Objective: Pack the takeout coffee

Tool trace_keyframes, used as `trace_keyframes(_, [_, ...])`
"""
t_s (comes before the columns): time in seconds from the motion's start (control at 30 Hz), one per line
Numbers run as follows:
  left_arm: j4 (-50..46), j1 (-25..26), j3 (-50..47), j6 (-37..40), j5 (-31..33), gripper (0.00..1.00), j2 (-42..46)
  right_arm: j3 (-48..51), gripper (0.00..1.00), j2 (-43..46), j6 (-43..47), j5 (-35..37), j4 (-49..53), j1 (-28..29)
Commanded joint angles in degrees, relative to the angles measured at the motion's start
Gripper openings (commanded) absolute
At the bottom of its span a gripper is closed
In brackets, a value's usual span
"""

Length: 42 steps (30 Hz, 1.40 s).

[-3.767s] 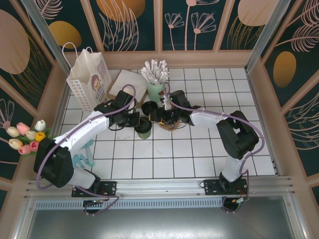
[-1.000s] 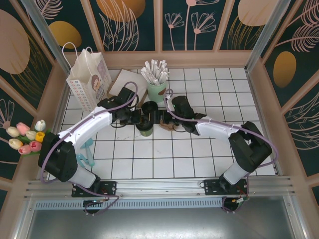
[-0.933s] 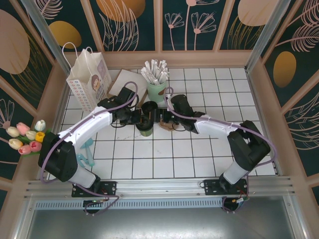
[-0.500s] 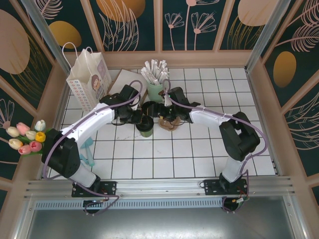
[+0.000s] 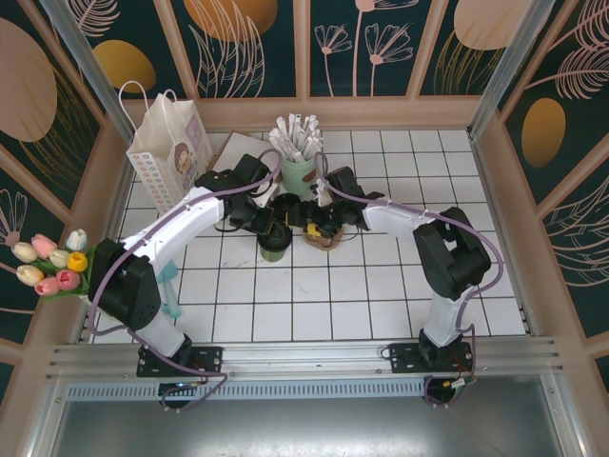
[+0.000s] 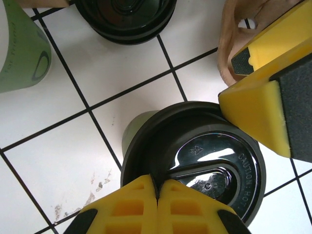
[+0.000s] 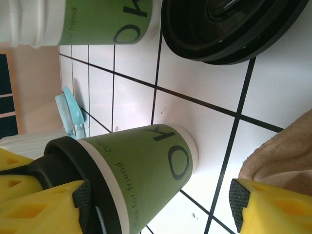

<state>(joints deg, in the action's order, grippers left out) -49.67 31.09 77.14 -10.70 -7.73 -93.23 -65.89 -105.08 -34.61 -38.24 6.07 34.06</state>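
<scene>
The takeout coffee (image 5: 275,243) is a dark green paper cup with a black lid (image 6: 204,161), upright on the white tiles. My left gripper (image 5: 265,228) is shut, and its yellow fingertips (image 6: 157,195) rest together on the near rim of the lid. From the right, my right gripper (image 5: 301,227) stands open astride the cup (image 7: 146,175). One pad (image 7: 84,195) touches the lid's edge. Its other finger (image 7: 265,209) stands clear of the cup's base.
A stack of black lids (image 5: 285,205) lies just behind the cup. The pale green cup (image 5: 298,173) of wrapped sticks stands further back. A brown cup carrier (image 5: 325,238) sits under my right gripper. A white paper bag (image 5: 169,152) stands at the back left.
My right gripper has swung in towards the cup and its jaws have widened a little. My left arm has shifted back with its shut tips staying at the lid. The cup has not moved.
</scene>
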Motion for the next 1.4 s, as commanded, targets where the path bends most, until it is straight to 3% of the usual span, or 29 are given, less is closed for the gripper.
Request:
trace_keyframes(0.0, [-0.4,0.3,-1.2,0.1,-0.9,0.0,-0.1,-1.6,0.76,-2.0,2.3,-0.1,3.4,0.9])
trace_keyframes(0.13, [3.6,0.2,-4.9,-2.3,-2.2,0.0,0.6,-0.9,0.76,-2.4,2.9,2.1,4.4,1.4])
trace_keyframes(0.33, [4.2,0.3,-6.4,-9.5,1.0,0.0,2.6,1.9,0.86,4.7,1.5,1.8,-4.3,1.5])
trace_keyframes(0.47, [5.0,0.3,-6.5,-14.1,1.1,0.0,4.0,4.9,0.87,6.5,1.4,1.0,-9.1,2.5])
trace_keyframes(0.6, [5.9,0.4,-7.3,-17.1,1.6,0.0,4.3,6.1,0.79,6.2,0.2,-0.3,-12.3,4.6])
trace_keyframes(0.8, [8.0,0.5,-9.0,-20.6,1.0,0.0,5.5,6.1,0.74,5.5,-1.6,4.4,-10.8,6.2])
trace_keyframes(0.9, [8.4,0.4,-9.2,-20.7,-0.1,0.0,5.8,5.7,0.62,5.2,-1.1,5.6,-9.0,6.5])
trace_keyframes(1.23, [9.7,0.5,-10.2,-20.7,-1.9,0.02,6.1,3.1,0.61,3.0,2.4,9.0,-2.2,7.7])
trace_keyframes(1.37, [10.4,0.5,-10.4,-20.7,-3.4,0.06,7.0,3.3,0.53,3.0,2.2,9.6,-2.1,7.7])
